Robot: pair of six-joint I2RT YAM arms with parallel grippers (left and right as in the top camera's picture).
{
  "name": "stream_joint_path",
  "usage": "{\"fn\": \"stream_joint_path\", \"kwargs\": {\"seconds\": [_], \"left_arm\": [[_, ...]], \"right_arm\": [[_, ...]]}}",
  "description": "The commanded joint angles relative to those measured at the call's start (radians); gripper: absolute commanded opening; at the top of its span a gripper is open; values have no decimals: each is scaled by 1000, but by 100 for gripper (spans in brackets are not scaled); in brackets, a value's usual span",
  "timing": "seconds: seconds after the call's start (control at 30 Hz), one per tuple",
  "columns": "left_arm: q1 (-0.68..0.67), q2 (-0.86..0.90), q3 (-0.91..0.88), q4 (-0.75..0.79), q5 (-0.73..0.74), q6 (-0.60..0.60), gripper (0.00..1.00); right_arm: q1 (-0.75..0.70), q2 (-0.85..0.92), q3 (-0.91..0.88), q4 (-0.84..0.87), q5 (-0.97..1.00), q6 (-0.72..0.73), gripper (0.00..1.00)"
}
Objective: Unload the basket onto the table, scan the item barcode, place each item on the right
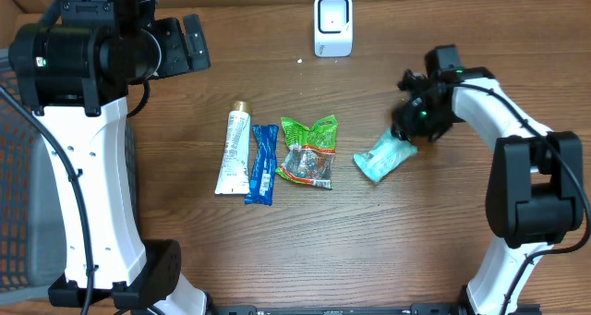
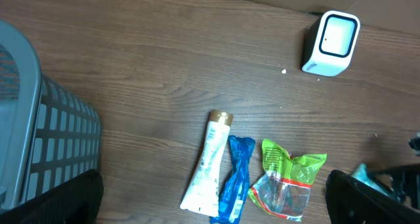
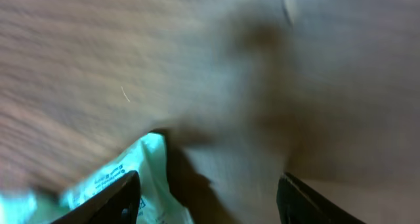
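Note:
The barcode scanner (image 1: 332,25), a small white box, stands at the back of the table, and also shows in the left wrist view (image 2: 331,43). A mint-green packet (image 1: 383,158) lies on the wood right of centre. My right gripper (image 1: 413,132) hovers at the packet's upper right end. In the right wrist view, which is blurred, that gripper (image 3: 207,201) is partly open, and the packet's end lies between the fingers. My left gripper (image 1: 189,42) hangs high at the back left, open (image 2: 213,204) and holding nothing.
A white tube (image 1: 233,153), a blue wrapper (image 1: 262,164) and a green snack bag (image 1: 309,151) lie side by side mid-table. A grey slatted basket (image 2: 39,145) stands off the left side.

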State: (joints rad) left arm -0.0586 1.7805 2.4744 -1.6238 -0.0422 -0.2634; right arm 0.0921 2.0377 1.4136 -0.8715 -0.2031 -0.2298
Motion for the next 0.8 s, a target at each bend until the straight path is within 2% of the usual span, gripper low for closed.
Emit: {"fn": "stream_joint_path", "kwargs": {"seconds": [0.0, 0.07, 0.13, 0.27, 0.4, 0.57, 0.77], "left_arm": [[-1, -2, -4, 4, -10, -14, 100], [-1, -2, -4, 4, -10, -14, 100], [-1, -2, -4, 4, -10, -14, 100], [-1, -2, -4, 4, -10, -14, 100], [-1, -2, -4, 4, -10, -14, 100], [-1, -2, -4, 4, -10, -14, 100], [-1, -2, -4, 4, -10, -14, 100]], "right_arm": [[-21, -7, 64, -87, -38, 73, 66], [-21, -7, 103, -133, -38, 73, 68], [-19, -7, 141, -169, -39, 73, 77], [-22, -6, 156, -216, -76, 73, 88], [-48, 2, 150, -282, -182, 55, 89], [-89, 1, 106, -304, -346, -124, 91], [-106, 2, 11, -230, -360, -218, 91]]}}
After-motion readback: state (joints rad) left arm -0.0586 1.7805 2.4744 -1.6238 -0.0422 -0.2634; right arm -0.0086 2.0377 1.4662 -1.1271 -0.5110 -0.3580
